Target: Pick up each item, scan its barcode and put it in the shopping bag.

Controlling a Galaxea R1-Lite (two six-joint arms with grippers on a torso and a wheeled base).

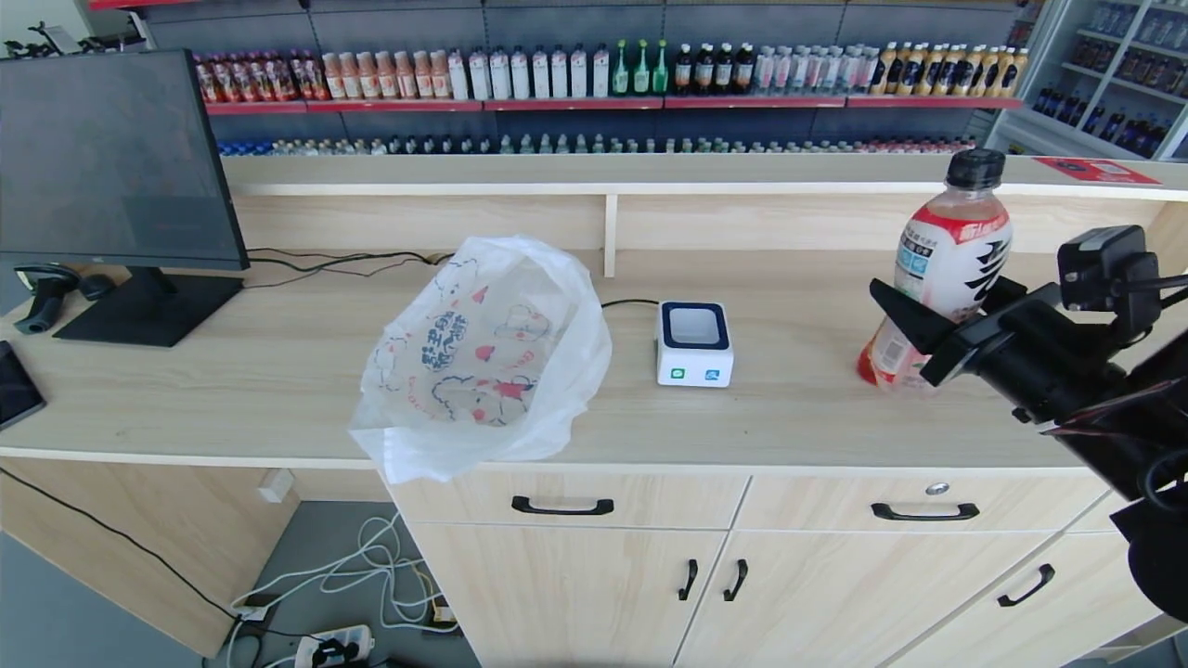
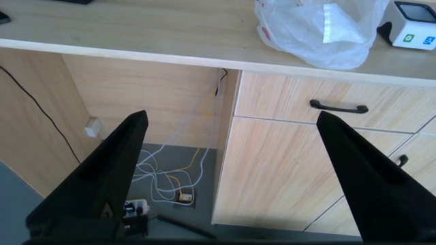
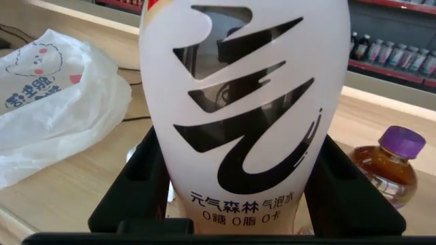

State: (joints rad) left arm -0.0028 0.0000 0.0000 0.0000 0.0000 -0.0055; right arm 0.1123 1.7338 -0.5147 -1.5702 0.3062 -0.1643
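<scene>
**Right gripper** (image 1: 919,311): clenched on the tall translucent-white plastic drink bottle (image 1: 956,241) with black cap, red-edged label and bold black graphic. In the right wrist view the two black fingers (image 3: 144,180) press against opposite sides of the lower body of the bottle (image 3: 245,82). The bottle is at the right end of the light-wood surface (image 1: 278,371) and leans slightly, cap toward the rear. Whether its base touches the surface cannot be told.

**Left gripper** (image 2: 231,177): released, fingers (image 2: 102,184) spread wide. It hangs just above the level of the surface, in front of the cabinet drawers (image 2: 300,122).

**Shopping bag** (image 1: 483,353): thin white plastic with cartoon print. It lies crumpled near the middle of the surface, its lower edge hanging over the front edge.

**Scanner** (image 1: 694,343): a white box with a dark-framed top window. It stands just beside the bag on the robot's right, between the bag and the held bottle.

**Second item**: a small bottle with purple cap and amber liquid (image 3: 388,163) stands upright on the surface, near the right gripper.

**Other**: a black flat monitor (image 1: 111,158) stands at the left end of the surface.
</scene>
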